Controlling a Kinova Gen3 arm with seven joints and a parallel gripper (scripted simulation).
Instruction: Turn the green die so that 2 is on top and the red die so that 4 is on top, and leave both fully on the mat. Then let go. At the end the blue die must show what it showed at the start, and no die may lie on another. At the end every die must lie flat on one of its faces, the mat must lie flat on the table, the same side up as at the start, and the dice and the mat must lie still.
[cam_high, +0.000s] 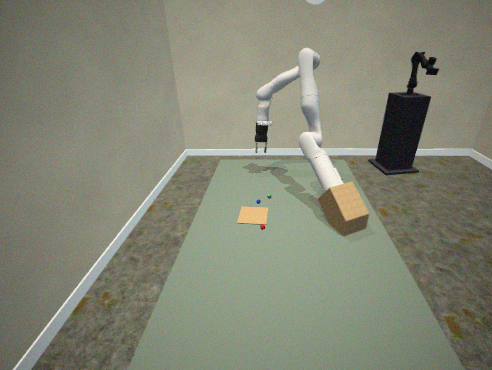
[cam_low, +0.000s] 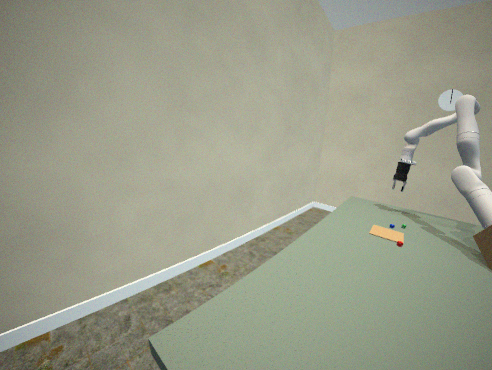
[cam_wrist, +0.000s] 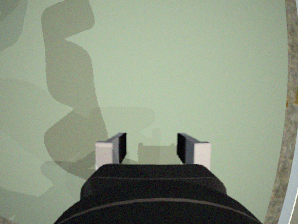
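Observation:
The orange-tan mat (cam_high: 253, 215) (cam_low: 386, 233) lies on the table. The red die (cam_high: 263, 227) (cam_low: 400, 244) is at the mat's near right edge; whether it touches or overlaps the mat I cannot tell. The blue die (cam_high: 258, 201) (cam_low: 392, 226) lies just beyond the mat's far edge. The green die (cam_high: 269, 196) (cam_low: 404, 226) lies farther back, to the right of the blue one. The dice are too small to read their faces. My gripper (cam_high: 261, 150) (cam_low: 398, 188) (cam_wrist: 151, 143) is open and empty, high above the table, behind the dice. No die or mat shows in the wrist view.
The green table top (cam_high: 280, 300) (cam_low: 300, 320) carries the arm's wooden base block (cam_high: 345, 207) on the right. The arm's shadow falls across the table's far part. A black pedestal (cam_high: 404, 130) with a small black arm stands beyond the table at the back right.

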